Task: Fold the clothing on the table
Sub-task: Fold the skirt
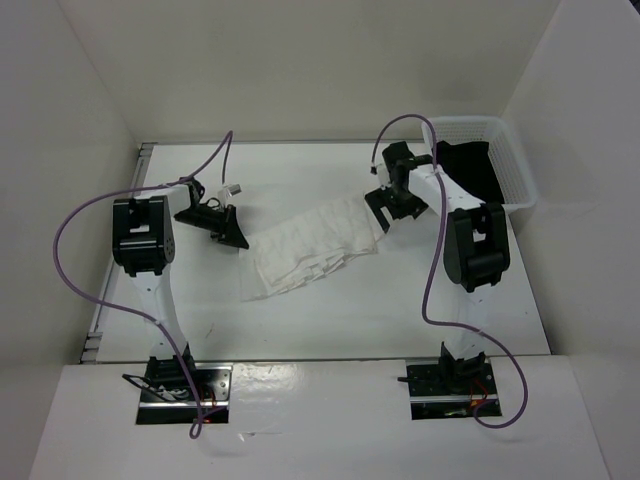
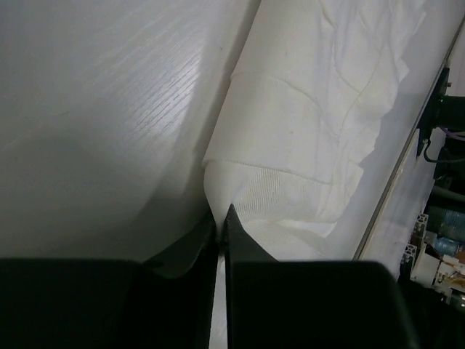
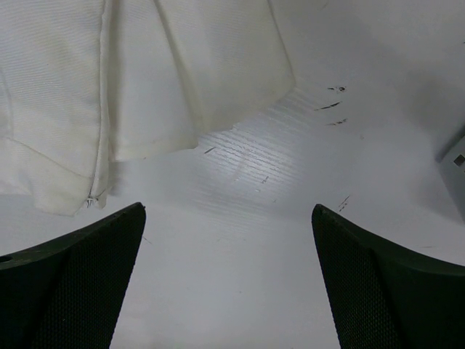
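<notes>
The clothing (image 1: 315,250) lies spread on the counter (image 1: 400,310) about mid-frame in the top view. Its long axis runs on a slant from the lower left to the upper right, about equally wide at both ends. One arm stands at each end of that axis. The left claw (image 1: 232,232) sits at the left end and the right claw (image 1: 390,208) at the right end, so each arm is nearest its own end and neither has to cross over. In the left wrist view the two dark fingers (image 2: 247,251) are drawn almost together, with only a thin pale sliver between them, and the cloth's corner runs straight down into their tips. It looks clamped on the hem, though the view is too close and shadowed to be sure fabric is truly caught rather than just touched. From there the pleated cloth stretches away toward the upper right of that frame. The right claw's jaws stand wide apart over bare counter. In its own view the cloth's edge lies ahead and to the upper left, near but apart from both fingers and not between them. A fold along the long axis seems to be the step in hand, and it turns on the right claw reaching forward and left onto that end before anything can be lifted. A white mesh basket (image 1: 515,165) holding a black garment (image 1: 470,165) sits at the upper right, well clear of the cloth.
</notes>
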Robot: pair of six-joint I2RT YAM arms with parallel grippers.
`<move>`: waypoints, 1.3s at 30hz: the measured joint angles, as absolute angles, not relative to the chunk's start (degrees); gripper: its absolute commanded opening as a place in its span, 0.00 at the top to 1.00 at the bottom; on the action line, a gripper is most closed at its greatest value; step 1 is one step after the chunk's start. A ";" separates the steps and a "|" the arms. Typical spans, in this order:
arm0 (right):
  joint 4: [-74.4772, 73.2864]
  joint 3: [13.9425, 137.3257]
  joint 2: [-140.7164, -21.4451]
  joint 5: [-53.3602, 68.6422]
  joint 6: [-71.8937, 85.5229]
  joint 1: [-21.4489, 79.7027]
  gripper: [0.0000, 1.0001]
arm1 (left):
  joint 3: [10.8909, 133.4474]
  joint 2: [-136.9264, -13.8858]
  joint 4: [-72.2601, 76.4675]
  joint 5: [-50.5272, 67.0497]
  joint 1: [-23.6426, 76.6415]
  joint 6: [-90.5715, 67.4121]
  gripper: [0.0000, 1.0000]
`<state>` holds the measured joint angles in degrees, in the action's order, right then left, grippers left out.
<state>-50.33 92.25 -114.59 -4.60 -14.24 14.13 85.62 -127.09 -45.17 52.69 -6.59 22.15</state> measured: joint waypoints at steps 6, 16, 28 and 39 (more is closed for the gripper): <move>-51.16 93.86 -115.28 -0.14 -14.72 14.15 0.01 | 85.62 -127.00 -44.97 51.57 -6.57 20.60 1.00; -54.70 105.10 -122.32 17.19 -19.22 14.17 0.01 | 83.11 -124.33 -44.73 48.56 -6.33 20.71 1.00; -55.37 105.19 -125.03 24.88 -22.39 8.93 0.01 | 78.37 -120.62 -45.15 45.04 -6.85 20.84 1.00; -53.15 105.78 -126.48 25.67 -23.70 5.48 0.01 | 78.37 -120.53 -45.25 44.75 -6.87 20.84 1.00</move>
